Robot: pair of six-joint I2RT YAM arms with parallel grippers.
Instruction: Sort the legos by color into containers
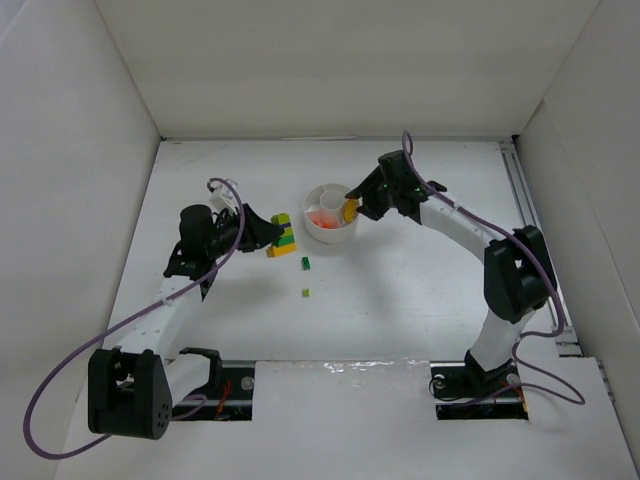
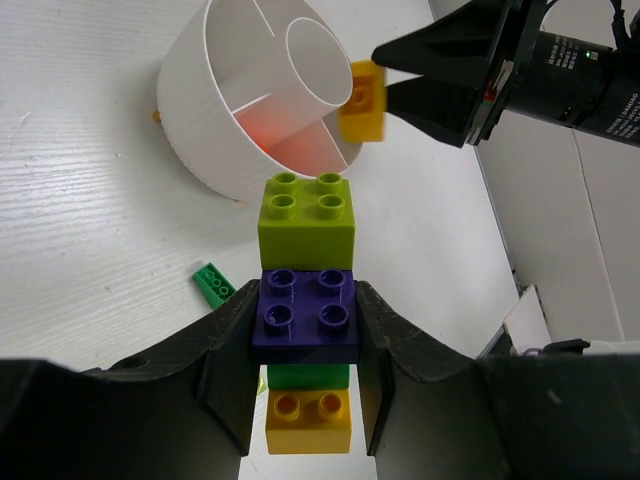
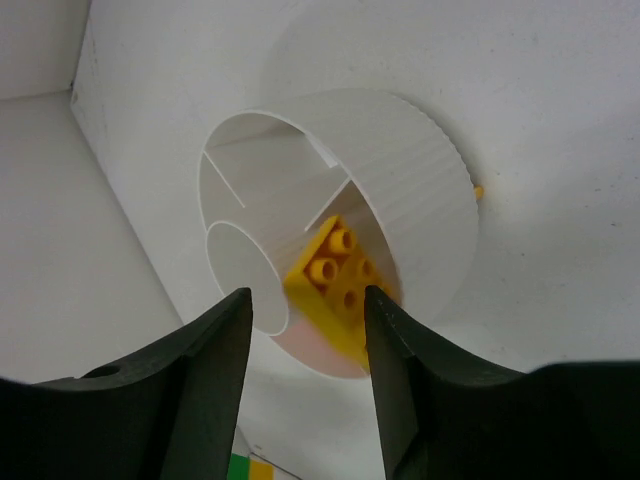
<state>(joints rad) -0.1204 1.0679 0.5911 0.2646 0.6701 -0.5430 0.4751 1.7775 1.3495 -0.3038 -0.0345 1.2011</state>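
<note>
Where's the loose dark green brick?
Top view: green brick lies left of centre on the table, between the stack in the left claw and a tiny lime bit.

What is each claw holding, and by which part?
Left claw clamps the brick stack by the purple brick sides. Right claw: nothing; it is opening, and the yellow brick is dropping into the dish.

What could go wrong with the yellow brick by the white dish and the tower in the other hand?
The yellow brick is dropping into the dish from the opening right hand. It might tip outside, or slide in with the orange-red bricks. The left hand grips only the purple brick of the tower, so the lime brick on top may snap off if bumped.
</note>
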